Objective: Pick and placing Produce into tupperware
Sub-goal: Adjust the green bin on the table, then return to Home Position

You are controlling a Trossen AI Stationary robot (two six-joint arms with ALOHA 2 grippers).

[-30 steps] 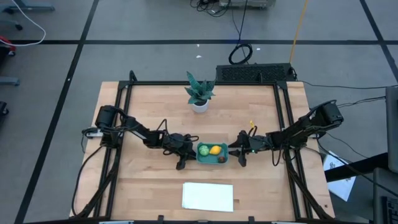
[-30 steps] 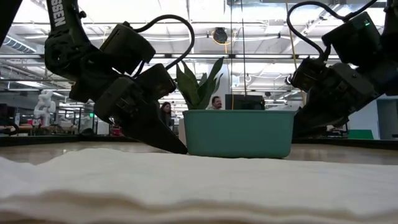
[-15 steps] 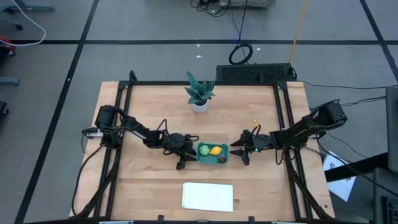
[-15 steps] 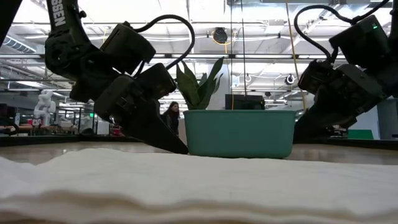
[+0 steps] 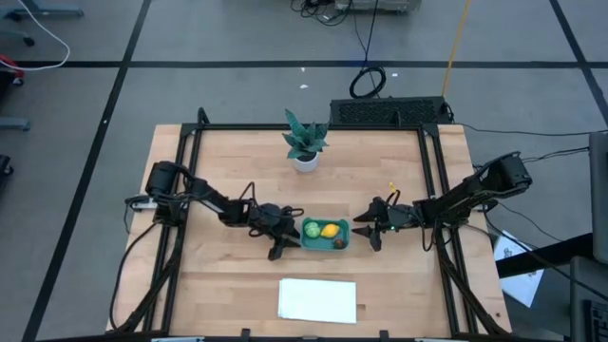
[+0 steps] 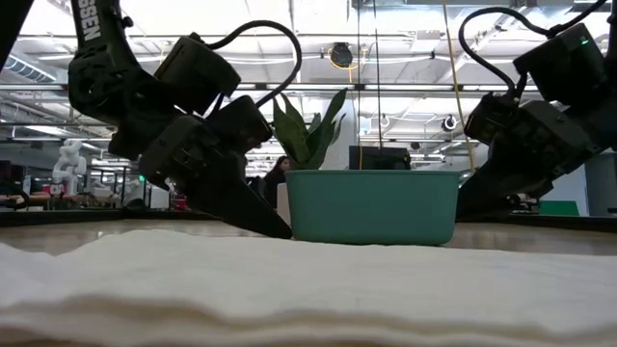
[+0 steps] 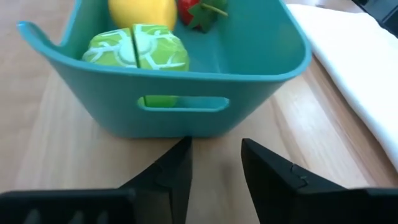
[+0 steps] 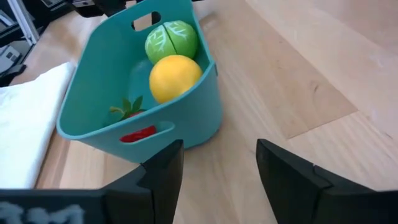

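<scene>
1. The tupperware (image 5: 324, 244) is a small teal shallow rectangular container with rounded corners and a slot handle in each short wall; it sits upright on the wood near the middle.
2. The light-green round piece (image 5: 312, 229) lies inside at one end.
3. The yellow lemon-like piece (image 5: 329, 229) lies beside it, touching.
4. The small red piece (image 5: 338, 242), with a green leafy top, lies at the other end.

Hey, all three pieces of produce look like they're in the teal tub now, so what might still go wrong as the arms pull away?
The left gripper sits open right at the end wall of the tupperware, so a stray forward move might shove the tub and jostle the green piece, lemon and red piece. The right gripper, also open, stands close to the other end; swinging sideways, it might clip that wall. The white sheet lies nearby, and a low sweep may drag it.
</scene>
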